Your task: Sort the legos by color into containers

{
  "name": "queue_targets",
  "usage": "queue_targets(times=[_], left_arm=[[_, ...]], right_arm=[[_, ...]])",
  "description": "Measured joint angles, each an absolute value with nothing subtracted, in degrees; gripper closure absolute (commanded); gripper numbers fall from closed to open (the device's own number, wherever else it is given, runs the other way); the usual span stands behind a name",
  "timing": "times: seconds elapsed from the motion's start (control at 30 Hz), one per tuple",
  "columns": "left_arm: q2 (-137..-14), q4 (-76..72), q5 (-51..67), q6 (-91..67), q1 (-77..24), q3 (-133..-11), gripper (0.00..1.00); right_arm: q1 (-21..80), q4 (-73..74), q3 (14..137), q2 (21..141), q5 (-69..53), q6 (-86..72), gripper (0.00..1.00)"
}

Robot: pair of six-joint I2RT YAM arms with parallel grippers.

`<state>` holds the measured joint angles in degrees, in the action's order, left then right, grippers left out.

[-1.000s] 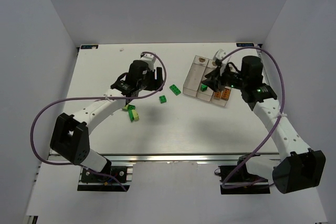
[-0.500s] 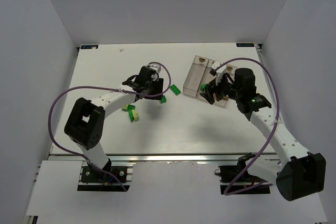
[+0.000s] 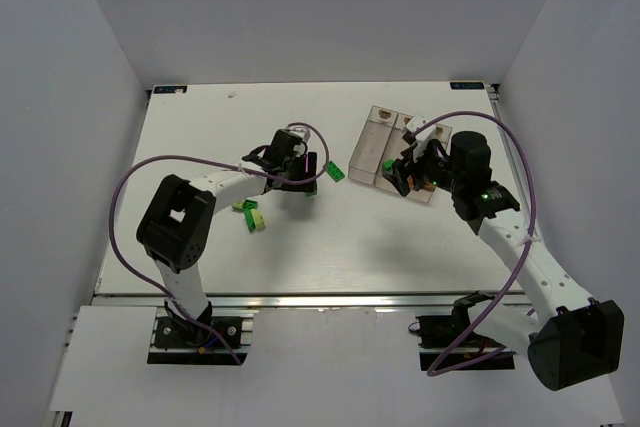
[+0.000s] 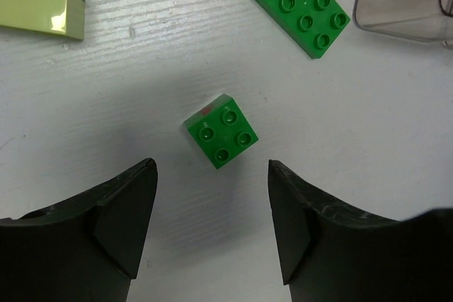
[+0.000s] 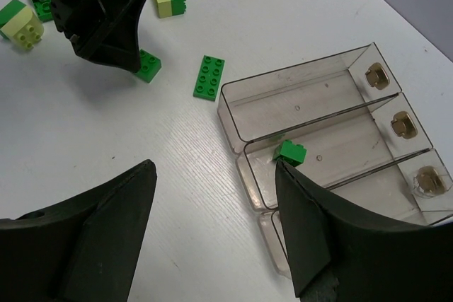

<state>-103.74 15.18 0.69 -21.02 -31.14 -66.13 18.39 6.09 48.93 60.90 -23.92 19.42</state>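
Note:
A small dark green lego (image 4: 221, 136) lies on the white table just ahead of my open left gripper (image 4: 211, 167), not touching either finger. It also shows in the top view (image 3: 311, 188). A longer dark green lego (image 4: 297, 6) lies beyond it, near the containers (image 3: 385, 142). Yellow-green legos (image 3: 252, 215) lie to the left. My right gripper (image 5: 214, 167) is open and empty, above the table at the containers' near end (image 5: 304, 104). One dark green lego (image 5: 291, 152) lies in the middle bin. Orange legos are mostly hidden under the right gripper.
The three clear bins have tan marks (image 5: 400, 125) at their far ends. My left arm's purple cable (image 3: 130, 182) loops over the table's left side. Grey walls enclose the table on three sides.
My left gripper has moved right and down over the small dark green lego, still open. My right gripper has shifted slightly at the bins' near end.

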Motion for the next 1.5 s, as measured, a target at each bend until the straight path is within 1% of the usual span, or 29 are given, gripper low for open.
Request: queue_targets(times=[0.03, 0.23, 0.57, 0.77, 1.27, 1.4, 1.5], left_arm=[[-103.85, 14.55, 0.69, -21.10, -31.14, -66.13, 0.24], [-104.77, 11.62, 0.67, -22.06, -31.14, -66.41, 0.24], [-109.06, 10.76, -2.87, -22.81, -32.10, -67.75, 0.26], [-109.75, 11.64, -4.99, -22.59, -32.58, -68.03, 0.29], [-112.60, 15.81, -12.29, -20.29, -35.66, -72.25, 0.29], [-113.19, 16.91, -14.15, -19.73, -36.51, -73.08, 0.30], [-113.27, 17.78, -14.63, -19.42, -36.62, -73.36, 0.35]], right_arm=[[18.39, 6.02, 48.93, 60.86, -23.94, 19.42, 0.26], [18.39, 5.85, 48.93, 60.80, -23.94, 19.42, 0.26], [18.39, 5.78, 48.84, 59.31, -24.03, 19.49, 0.26], [18.39, 5.80, 48.84, 59.27, -24.14, 19.49, 0.26], [18.39, 5.80, 48.84, 59.27, -24.14, 19.57, 0.26], [18.39, 5.80, 48.84, 59.27, -24.14, 19.57, 0.26], [18.39, 5.80, 48.84, 59.29, -24.14, 19.68, 0.26]])
